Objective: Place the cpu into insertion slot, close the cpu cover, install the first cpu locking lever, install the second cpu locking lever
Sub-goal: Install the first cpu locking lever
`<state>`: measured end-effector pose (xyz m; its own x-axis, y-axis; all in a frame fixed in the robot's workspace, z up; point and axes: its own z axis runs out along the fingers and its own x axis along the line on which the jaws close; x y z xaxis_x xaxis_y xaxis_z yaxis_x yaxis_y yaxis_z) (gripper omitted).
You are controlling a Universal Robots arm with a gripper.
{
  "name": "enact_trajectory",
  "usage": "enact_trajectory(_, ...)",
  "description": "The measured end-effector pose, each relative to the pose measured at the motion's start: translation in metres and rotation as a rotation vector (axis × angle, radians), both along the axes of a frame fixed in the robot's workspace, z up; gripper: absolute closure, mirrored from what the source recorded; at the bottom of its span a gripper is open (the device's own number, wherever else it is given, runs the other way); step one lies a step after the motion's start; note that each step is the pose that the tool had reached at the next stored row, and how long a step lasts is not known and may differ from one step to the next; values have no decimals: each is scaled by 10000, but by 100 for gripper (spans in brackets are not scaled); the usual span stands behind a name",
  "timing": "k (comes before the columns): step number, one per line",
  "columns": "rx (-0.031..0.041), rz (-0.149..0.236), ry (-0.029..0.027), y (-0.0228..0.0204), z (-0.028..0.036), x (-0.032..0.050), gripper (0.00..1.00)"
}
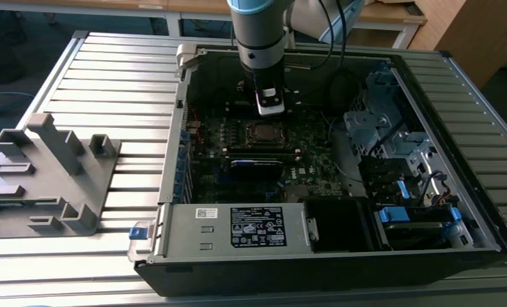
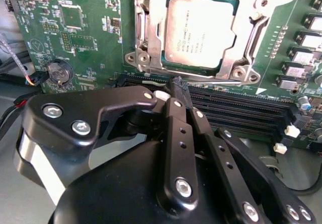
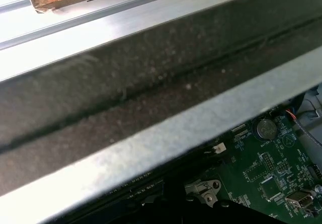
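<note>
Gripper (image 2: 179,85) fingers are drawn together with nothing between them, and in the second wrist view their black tips hang over the long memory slots (image 2: 236,110), just beside the near edge of the socket. In the exterior view the arm reaches straight down into the open computer case (image 1: 236,227), and the gripper sits close above the board on the far side of the socket.

The cpu (image 2: 198,31) lies flat and square in the insertion slot (image 2: 140,58), its dull metal top facing up. The cpu cover (image 2: 241,45), a silvery frame, lies down around the chip, which shows through its window. I cannot tell how the locking levers stand.

A coin battery (image 2: 59,73) sits on the green circuit board (image 2: 80,32), off to one side of the socket; the first wrist view shows it too, past a grey metal edge of the case.

The case rests on a slatted metal worktop (image 1: 108,77). A grey moulded fixture (image 1: 48,173) stands on that worktop at the exterior view's left, well apart from the case.
</note>
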<state>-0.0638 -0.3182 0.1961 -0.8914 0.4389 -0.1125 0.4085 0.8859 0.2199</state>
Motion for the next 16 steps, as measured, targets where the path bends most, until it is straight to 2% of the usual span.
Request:
enact_trajectory(8,1,0,1,0,-1,0,89)
enact_trajectory(13,2,-2,-1,0,-3,71,89)
enact_trajectory(16,2,-63,-1,0,-4,74,89)
